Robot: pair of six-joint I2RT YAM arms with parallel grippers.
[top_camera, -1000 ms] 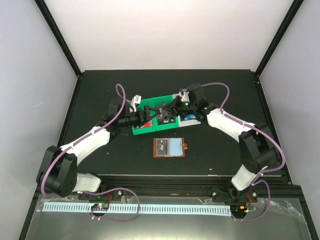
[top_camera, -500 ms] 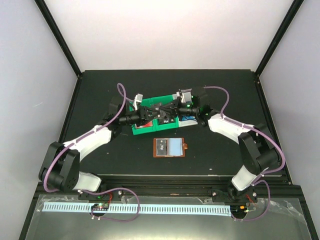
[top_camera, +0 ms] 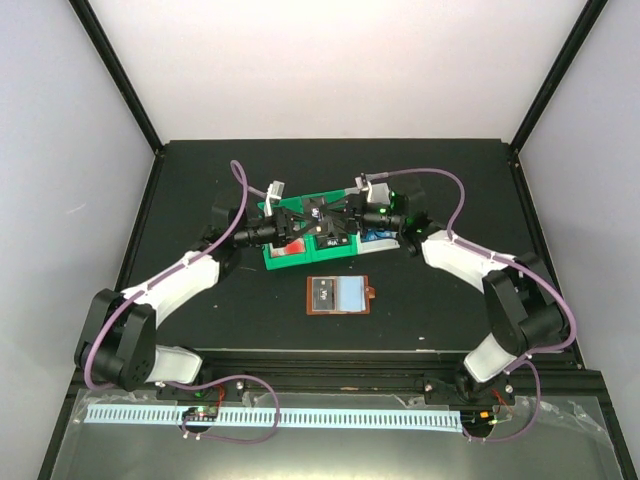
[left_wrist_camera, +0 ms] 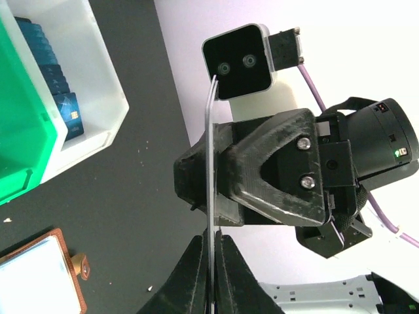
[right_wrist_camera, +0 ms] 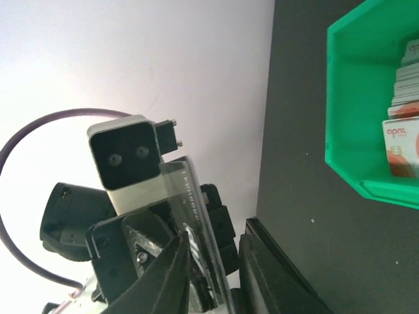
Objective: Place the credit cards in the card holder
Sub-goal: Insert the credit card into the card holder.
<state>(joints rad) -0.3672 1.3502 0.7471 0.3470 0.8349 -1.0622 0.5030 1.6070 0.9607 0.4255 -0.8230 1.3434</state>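
Observation:
Above the green bin [top_camera: 300, 255], my two grippers meet tip to tip with one dark credit card [top_camera: 326, 219] between them. My left gripper [top_camera: 310, 222] is shut on that credit card, which shows edge-on [left_wrist_camera: 209, 163] between its fingertips [left_wrist_camera: 213, 239]. My right gripper [top_camera: 345, 216] is open: in the right wrist view [right_wrist_camera: 213, 245] the card [right_wrist_camera: 193, 216] leans by one finger and stands apart from the other. The card holder [top_camera: 339, 295] lies open on the black table nearer the arm bases, with cards in its clear pockets.
The green bin [right_wrist_camera: 353, 98] holds red-and-white cards [right_wrist_camera: 402, 144]. A white bin [left_wrist_camera: 85, 78] beside it holds blue cards [left_wrist_camera: 55, 78]. Black frame posts and pale walls surround the table.
My left gripper has shut on the card that the right gripper held up. The right jaws have parted from it. Both wrists have shifted slightly above the bins.

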